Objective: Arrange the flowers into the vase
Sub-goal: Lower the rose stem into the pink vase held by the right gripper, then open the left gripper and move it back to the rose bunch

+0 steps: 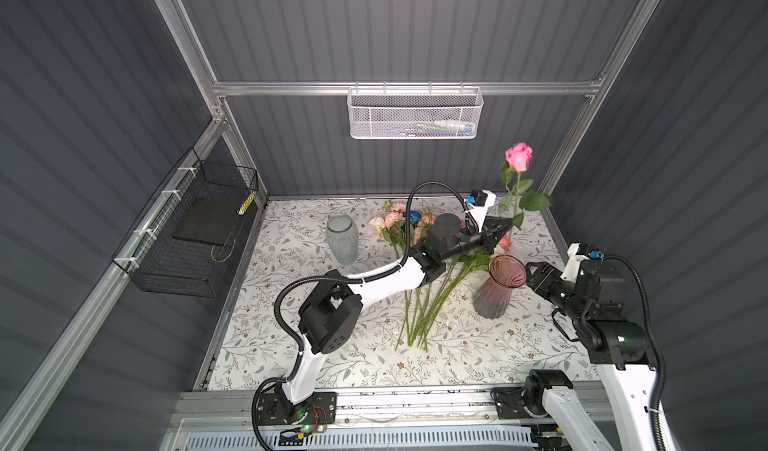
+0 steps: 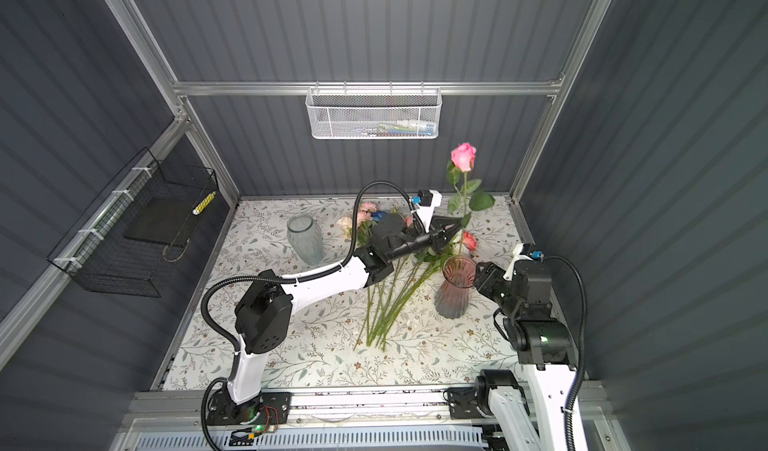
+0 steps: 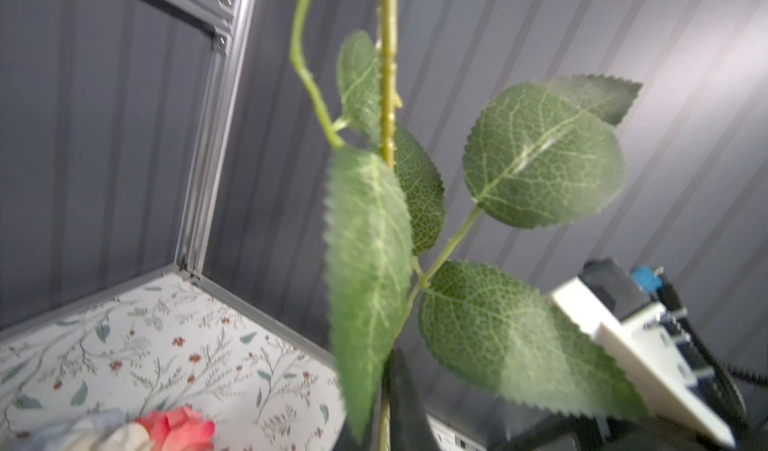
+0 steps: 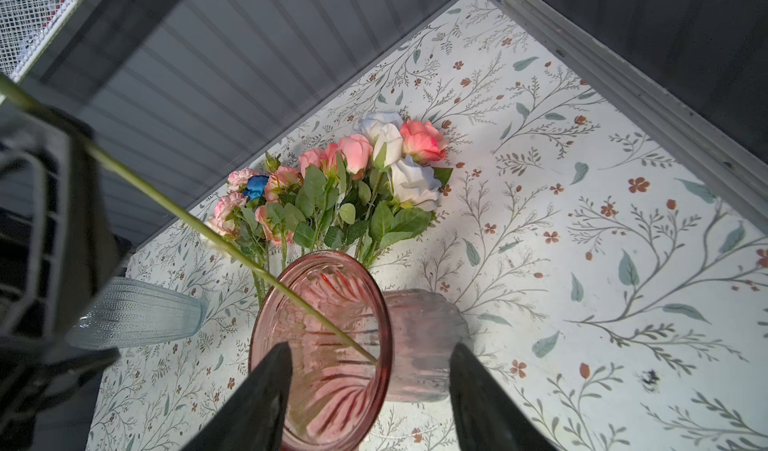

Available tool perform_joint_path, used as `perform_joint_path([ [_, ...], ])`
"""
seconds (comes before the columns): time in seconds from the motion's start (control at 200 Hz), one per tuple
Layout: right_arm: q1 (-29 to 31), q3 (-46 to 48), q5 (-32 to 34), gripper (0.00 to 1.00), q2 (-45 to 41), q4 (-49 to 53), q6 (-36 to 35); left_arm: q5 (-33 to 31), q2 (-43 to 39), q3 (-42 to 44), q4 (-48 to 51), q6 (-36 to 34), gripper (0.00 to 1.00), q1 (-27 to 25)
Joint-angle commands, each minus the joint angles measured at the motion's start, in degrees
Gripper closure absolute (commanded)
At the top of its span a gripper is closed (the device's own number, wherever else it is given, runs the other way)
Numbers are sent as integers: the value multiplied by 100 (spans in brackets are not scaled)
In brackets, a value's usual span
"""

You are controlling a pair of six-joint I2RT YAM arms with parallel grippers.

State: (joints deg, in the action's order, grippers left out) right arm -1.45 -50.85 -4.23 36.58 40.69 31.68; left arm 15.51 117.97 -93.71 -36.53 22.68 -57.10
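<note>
Left tool (image 1: 509, 226): clenched on the rose (image 1: 518, 157) stem, stem upright.
Stem tip: inside pink vase (image 1: 494, 297), straight below your grip.
Right tool (image 4: 370, 347): spread, flanking vase.

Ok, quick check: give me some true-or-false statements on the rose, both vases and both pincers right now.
1. The left pincer holds the pink rose upright by its stem. True.
2. The clear vase is empty. True.
3. The held stem's lower end is inside the clear vase. False: it reaches into the pink vase.
4. The other roses already stand in a vase. False: they lie bunched on the table.
5. The right pincer is shut. False: its jaws stand apart at the pink vase.
</note>
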Motion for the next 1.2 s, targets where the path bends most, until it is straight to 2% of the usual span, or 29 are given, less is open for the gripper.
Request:
perform_joint_path([
  [0.0,5,44,73,37,-29,-33,-46,18,-367,284,245,-431,84,-40],
  [0.115,5,66,42,37,-20,-75,3,74,-535,453,466,-499,65,-41],
  [0.23,5,23,1,36,-4,-58,-16,84,-775,580,878,-632,33,-41],
  [0.39,5,-11,-26,36,-2,-49,8,-123,-1199,907,1326,-879,22,-43],
  [0.565,5,-23,-31,36,-43,-60,31,-448,-1713,1167,2041,-1307,19,-40],
  [0.73,5,20,22,36,-176,-27,5,-1282,-2296,1689,2715,-1679,19,-4],
  [0.976,5,49,63,36,-133,-36,-15,-1768,-3014,2464,3068,-1748,19,259],
  [1.081,5,19,54,36,-133,-21,-14,-2068,-3165,2641,3442,-1712,27,430],
  [1.196,5,52,105,36,-139,-8,-23,-1851,-2987,2686,4014,-1185,45,960],
])
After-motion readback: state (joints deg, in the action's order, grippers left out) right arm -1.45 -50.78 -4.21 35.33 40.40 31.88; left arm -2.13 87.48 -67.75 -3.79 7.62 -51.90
